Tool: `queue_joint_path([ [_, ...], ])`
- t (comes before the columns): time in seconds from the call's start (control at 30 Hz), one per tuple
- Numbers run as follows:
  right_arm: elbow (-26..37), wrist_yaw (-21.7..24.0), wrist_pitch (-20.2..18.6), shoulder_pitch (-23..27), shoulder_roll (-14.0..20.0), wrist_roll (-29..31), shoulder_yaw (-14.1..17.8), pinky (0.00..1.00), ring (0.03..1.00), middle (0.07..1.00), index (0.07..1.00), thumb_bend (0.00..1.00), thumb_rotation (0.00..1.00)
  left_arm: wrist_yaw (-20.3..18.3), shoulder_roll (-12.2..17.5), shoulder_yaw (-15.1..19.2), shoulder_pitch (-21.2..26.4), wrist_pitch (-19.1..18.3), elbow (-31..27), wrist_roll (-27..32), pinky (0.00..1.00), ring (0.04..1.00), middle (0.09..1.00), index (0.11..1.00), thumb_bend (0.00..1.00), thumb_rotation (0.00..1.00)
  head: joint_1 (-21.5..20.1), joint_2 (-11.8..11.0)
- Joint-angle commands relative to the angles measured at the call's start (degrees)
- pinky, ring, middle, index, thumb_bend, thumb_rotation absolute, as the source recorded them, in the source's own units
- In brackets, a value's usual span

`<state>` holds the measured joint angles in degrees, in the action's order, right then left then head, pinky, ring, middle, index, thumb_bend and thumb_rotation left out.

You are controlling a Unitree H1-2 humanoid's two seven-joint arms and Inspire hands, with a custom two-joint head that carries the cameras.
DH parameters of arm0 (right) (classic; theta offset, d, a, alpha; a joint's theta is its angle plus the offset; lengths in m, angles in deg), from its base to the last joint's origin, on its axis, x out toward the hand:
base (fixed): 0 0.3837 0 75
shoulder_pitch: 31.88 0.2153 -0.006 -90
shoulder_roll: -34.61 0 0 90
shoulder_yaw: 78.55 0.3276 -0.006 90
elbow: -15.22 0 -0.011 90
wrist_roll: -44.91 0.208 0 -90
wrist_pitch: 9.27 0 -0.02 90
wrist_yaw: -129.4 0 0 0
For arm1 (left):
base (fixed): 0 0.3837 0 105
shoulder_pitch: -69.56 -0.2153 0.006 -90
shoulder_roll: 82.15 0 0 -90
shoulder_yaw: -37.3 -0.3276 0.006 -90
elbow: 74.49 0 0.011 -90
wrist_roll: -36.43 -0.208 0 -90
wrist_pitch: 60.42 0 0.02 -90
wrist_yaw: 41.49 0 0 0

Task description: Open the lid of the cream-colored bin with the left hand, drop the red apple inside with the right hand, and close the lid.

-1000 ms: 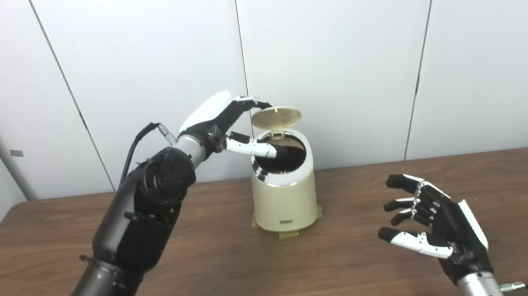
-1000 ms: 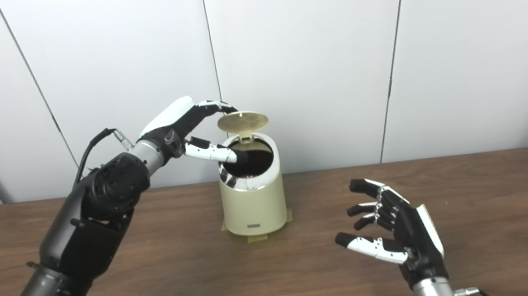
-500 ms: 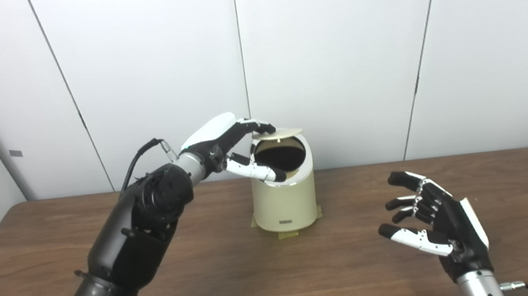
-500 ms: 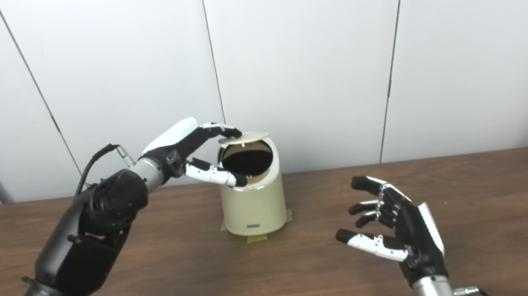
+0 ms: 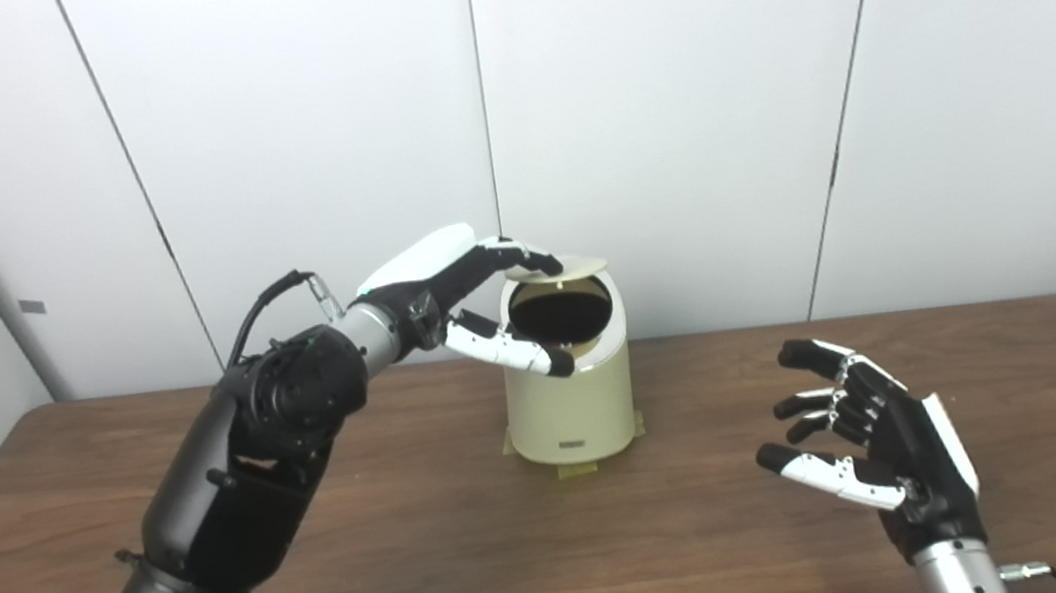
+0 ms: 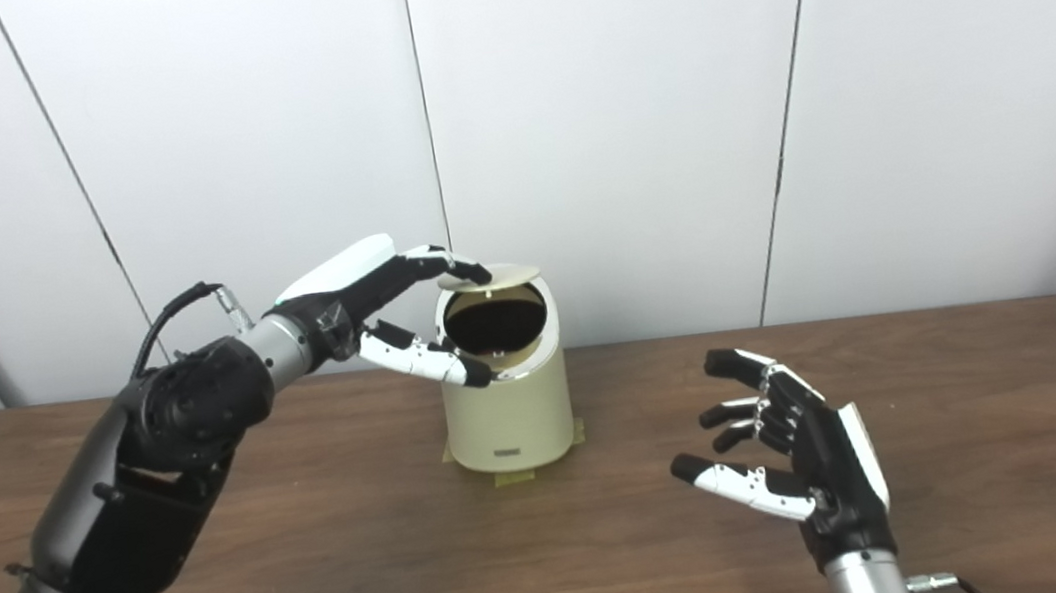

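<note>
The cream-colored bin [image 5: 570, 412] stands at the middle back of the wooden table [image 5: 438, 549]. Its round lid [image 5: 577, 265] hangs almost level just above the dark opening, with a gap at the front. My left hand [image 5: 445, 276] reaches over from the left. Its fingertips [image 5: 539, 263] rest on top of the lid's left edge, and its thumb lies apart from the lid, at the bin's front rim. My right hand [image 5: 883, 439] is open and empty, hovering over the table to the bin's right. No red apple is in view, and the bin's inside is dark.
Yellowish tape tabs [image 5: 578, 470] stick out under the bin's base. White wall panels [image 5: 667, 118] rise right behind the bin and the table's far edge. My left forearm [image 5: 237, 473] crosses the table's left half.
The lid has come down from raised and tilted back to nearly level over the opening. My left hand has dropped with it, and its thumb has come out of the opening. My right hand has barely moved.
</note>
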<state>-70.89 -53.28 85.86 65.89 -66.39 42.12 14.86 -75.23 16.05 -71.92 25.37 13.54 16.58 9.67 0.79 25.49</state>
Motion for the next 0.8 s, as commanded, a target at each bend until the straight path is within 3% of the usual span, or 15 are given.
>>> queue_joint_path([
  [0.0,2.39,-0.07,1.46,2.55,-0.22,0.14,-0.14,0.42,0.553,0.753,0.707,0.77,0.23,0.27,0.89,0.85,1.54,0.32,-1.99,0.48,1.00,1.000,0.893,0.843,0.97,0.47,-0.09,0.17],
  [0.47,3.64,-0.49,0.77,2.66,-0.87,-1.18,-0.21,0.41,0.544,0.754,0.706,0.80,0.24,1.63,1.42,-1.73,-0.49,5.56,0.23,-4.01,1.00,1.000,0.873,0.850,0.98,0.49,-0.85,1.02],
  [0.6,3.99,-0.45,0.66,2.60,-1.02,-0.96,-0.18,0.41,0.541,0.754,0.704,0.79,0.23,2.72,1.79,-3.74,-1.21,9.07,1.16,-7.22,1.00,1.000,0.851,0.851,0.97,0.51,-1.00,1.26],
  [0.77,4.29,-0.43,0.69,2.51,-0.90,-1.71,-0.37,0.40,0.529,0.753,0.705,0.78,0.23,6.72,1.75,-6.66,-2.52,14.34,2.40,-13.64,1.00,0.981,0.832,0.851,0.97,0.49,-1.14,1.61],
])
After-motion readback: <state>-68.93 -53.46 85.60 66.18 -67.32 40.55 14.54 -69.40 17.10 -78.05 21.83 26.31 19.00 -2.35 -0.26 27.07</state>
